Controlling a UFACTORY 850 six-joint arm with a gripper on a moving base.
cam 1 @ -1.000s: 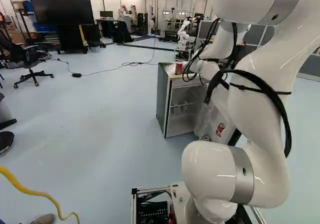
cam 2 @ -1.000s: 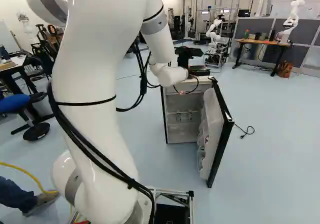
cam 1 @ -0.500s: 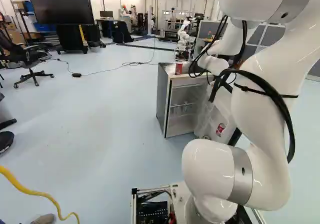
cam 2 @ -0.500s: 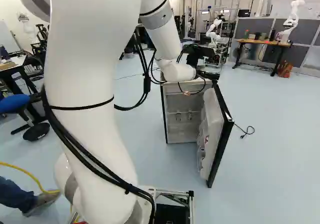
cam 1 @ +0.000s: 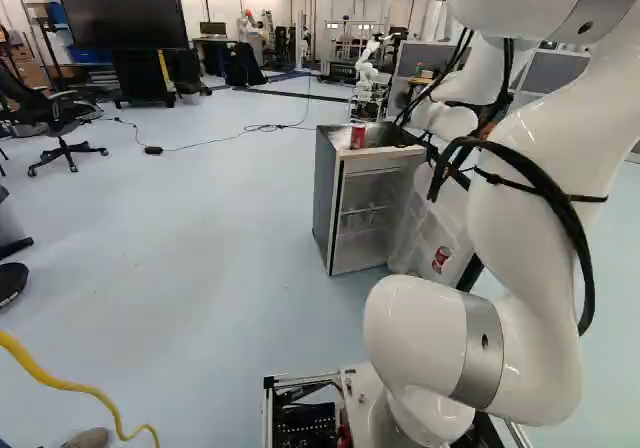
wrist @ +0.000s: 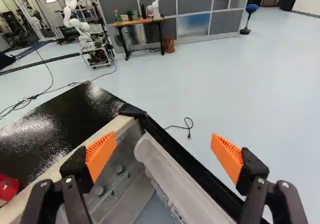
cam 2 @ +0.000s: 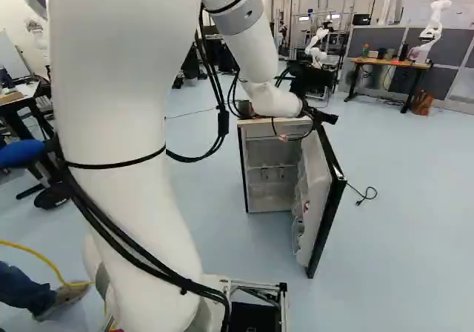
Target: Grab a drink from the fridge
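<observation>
Above the hinge-side front corner of the fridge (cam 1: 326, 208), the gripper (cam 2: 323, 115) hangs with its jaws wide and nothing held; one orange pad (wrist: 101, 154) shows over the fridge's front edge, the other (wrist: 227, 156) over the floor (wrist: 270, 104) past the open door (cam 2: 324, 198). On the fridge top (wrist: 60, 129) a red can (cam 1: 357, 136) stands upright near the front edge, towards the corner away from the hinge; a pale mark shows on its side, too little to make out as writing. Low in the door another red can (cam 1: 441, 259) sits on the inner side, with a pale patch on its label; its lettering is too small to tell. Inside the fridge two round greenish tops (wrist: 120, 169) show on a shelf; what they belong to is unclear.
</observation>
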